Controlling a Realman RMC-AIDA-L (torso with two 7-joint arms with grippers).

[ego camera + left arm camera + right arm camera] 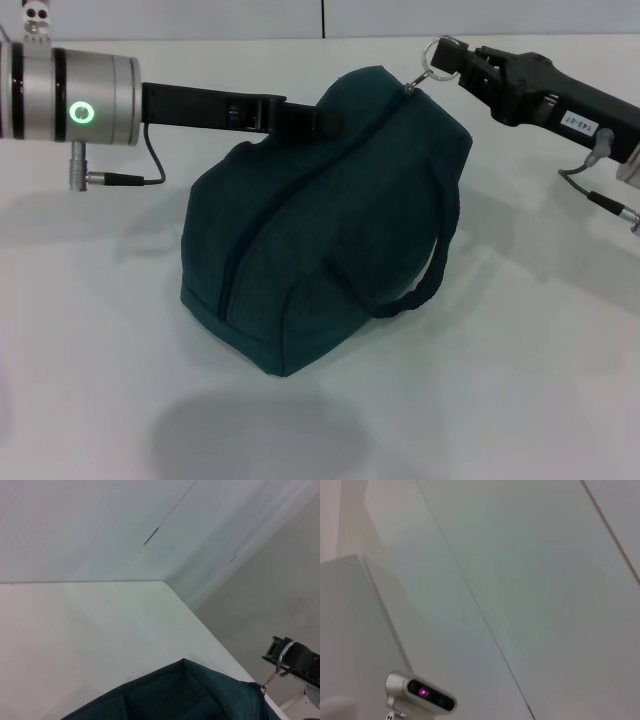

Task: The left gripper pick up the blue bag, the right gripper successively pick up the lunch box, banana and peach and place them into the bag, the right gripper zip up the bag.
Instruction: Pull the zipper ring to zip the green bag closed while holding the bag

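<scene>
The blue bag (330, 220) stands on the white table (90, 330), bulging, with its top seam closed. My left gripper (322, 118) reaches in from the left and is closing on the bag's top edge. My right gripper (455, 60) is at the bag's top right corner, shut on the metal ring of the zipper pull (434, 55). The left wrist view shows the bag's top (190, 695) and, farther off, the right gripper (295, 657) with the ring (282, 661). The lunch box, banana and peach are out of view.
One dark carry strap (432, 275) hangs down the bag's right side. The table's far edge meets a pale wall (320, 18). The right wrist view shows only wall panels and the robot's left wrist camera (422, 694).
</scene>
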